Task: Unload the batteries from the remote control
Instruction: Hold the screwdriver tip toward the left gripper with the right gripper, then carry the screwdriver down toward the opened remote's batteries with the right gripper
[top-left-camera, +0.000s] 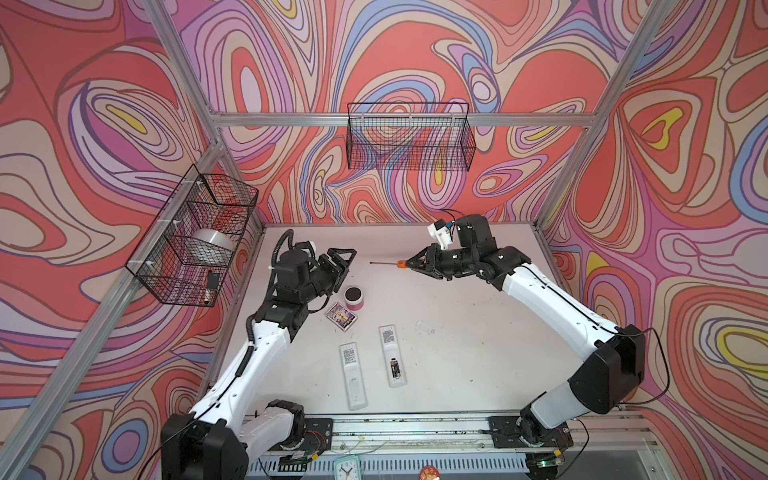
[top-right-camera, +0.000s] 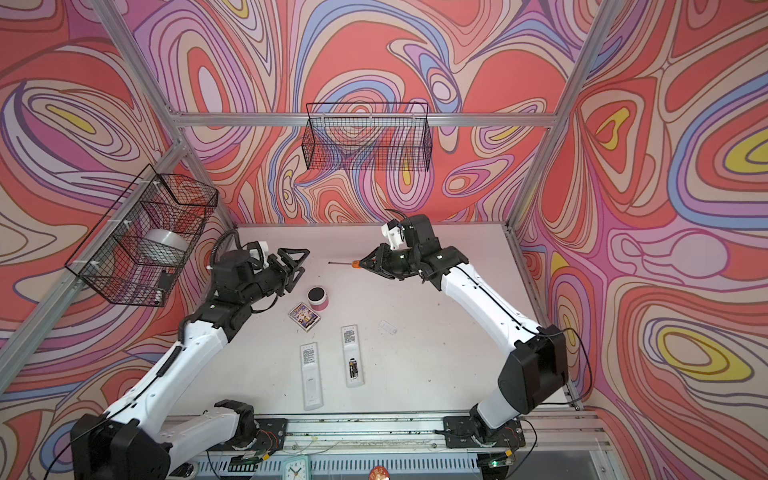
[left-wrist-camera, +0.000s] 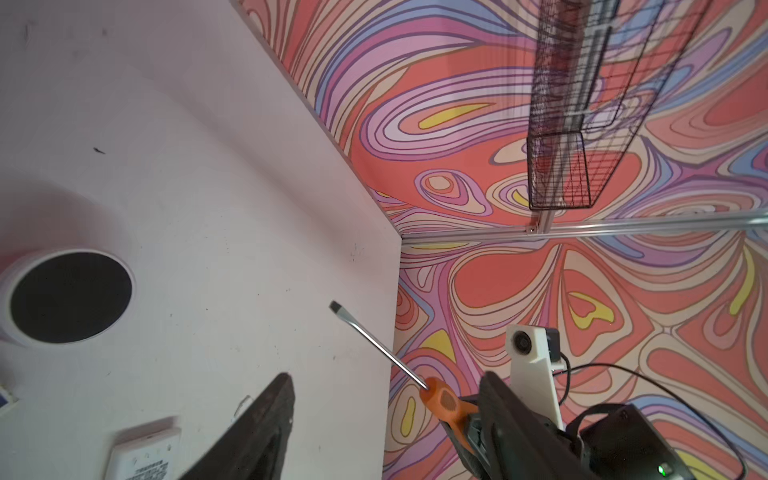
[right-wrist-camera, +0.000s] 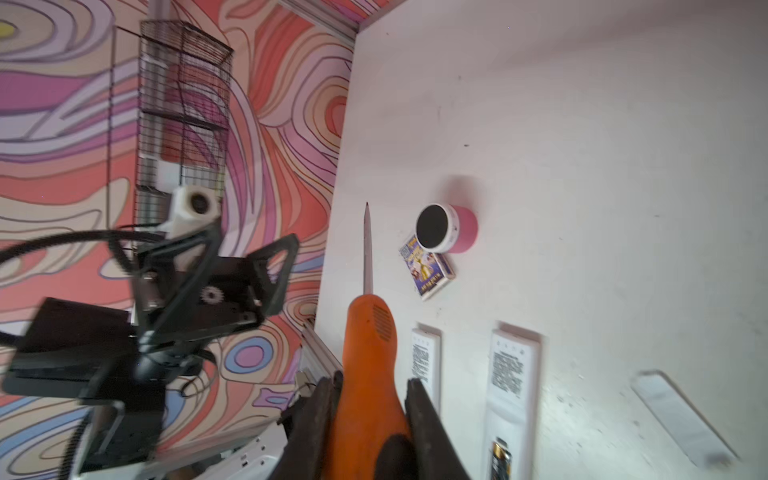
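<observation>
Two white remotes lie face down near the table's front. The right remote control (top-left-camera: 390, 353) (top-right-camera: 352, 353) (right-wrist-camera: 513, 374) has its compartment open, and black, gold-ended batteries (top-left-camera: 395, 368) (top-right-camera: 353, 368) (right-wrist-camera: 500, 455) sit inside it. The left remote (top-left-camera: 353, 376) (right-wrist-camera: 426, 361) is closed. My right gripper (top-left-camera: 409, 264) (top-right-camera: 363, 264) (right-wrist-camera: 372, 380) hangs above the far middle of the table, shut on the orange handle of a screwdriver (top-left-camera: 386, 263) (right-wrist-camera: 370, 332) (left-wrist-camera: 444, 401), whose shaft points left. My left gripper (top-left-camera: 347, 259) (top-right-camera: 301, 259) (left-wrist-camera: 386, 376) is open and empty, facing the screwdriver tip.
A pink speaker (top-left-camera: 354, 298) and a small card box (top-left-camera: 340, 316) sit below the left gripper. A clear cover (top-left-camera: 424, 327) (right-wrist-camera: 681, 419) lies right of the remotes. Wire baskets hang on the back wall (top-left-camera: 409, 139) and left wall (top-left-camera: 195, 237). A clock (top-left-camera: 347, 467) stands at the front edge.
</observation>
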